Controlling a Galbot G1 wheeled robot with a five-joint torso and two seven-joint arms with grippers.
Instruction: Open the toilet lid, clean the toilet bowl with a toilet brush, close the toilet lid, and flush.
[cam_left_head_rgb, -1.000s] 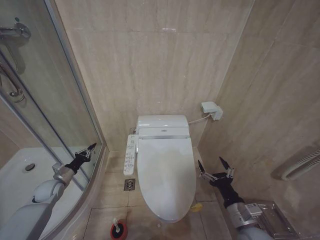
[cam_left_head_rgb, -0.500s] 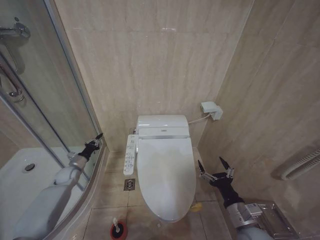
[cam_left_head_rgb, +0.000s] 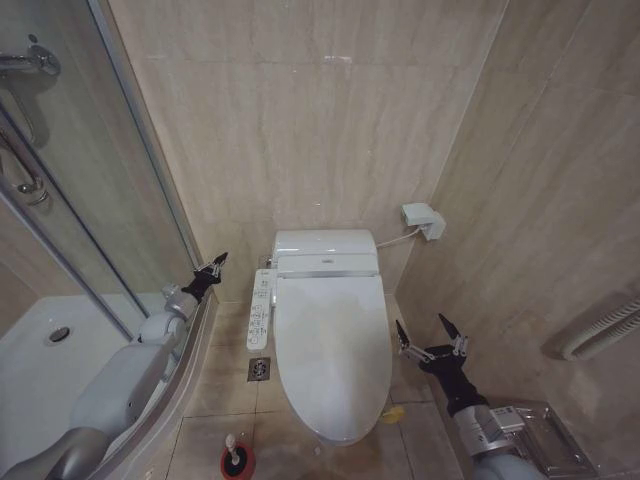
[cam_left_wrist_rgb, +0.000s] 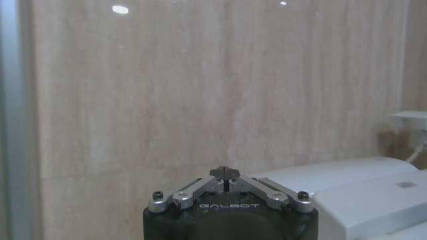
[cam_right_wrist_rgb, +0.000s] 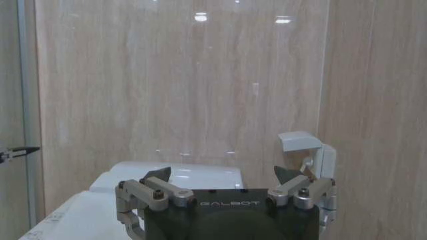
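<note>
The toilet lid (cam_left_head_rgb: 332, 345) lies shut over the toilet bowl (cam_left_head_rgb: 338, 434), with a small yellow-green loop (cam_left_head_rgb: 393, 412) at its right front edge. The white button panel (cam_left_head_rgb: 260, 310) runs along the bowl's left side. The toilet brush (cam_left_head_rgb: 236, 452) stands in its red cup on the floor, left of the bowl's front. My left gripper (cam_left_head_rgb: 212, 268) is shut and empty, in the air just left of the button panel's far end; the left wrist view shows its tips (cam_left_wrist_rgb: 227, 173) pressed together. My right gripper (cam_left_head_rgb: 430, 336) hangs open and empty to the right of the lid (cam_right_wrist_rgb: 173, 176).
A curved glass shower enclosure (cam_left_head_rgb: 120, 200) and white shower tray (cam_left_head_rgb: 40, 350) stand close on the left. Tiled walls close in behind and on the right. A white wall box (cam_left_head_rgb: 423, 220) with a hose sits right of the tank. A floor drain (cam_left_head_rgb: 259, 369) lies beside the bowl.
My left arm has stretched forward and to the right, from beside the shower glass toward the toilet's button panel. The right arm has not moved.
</note>
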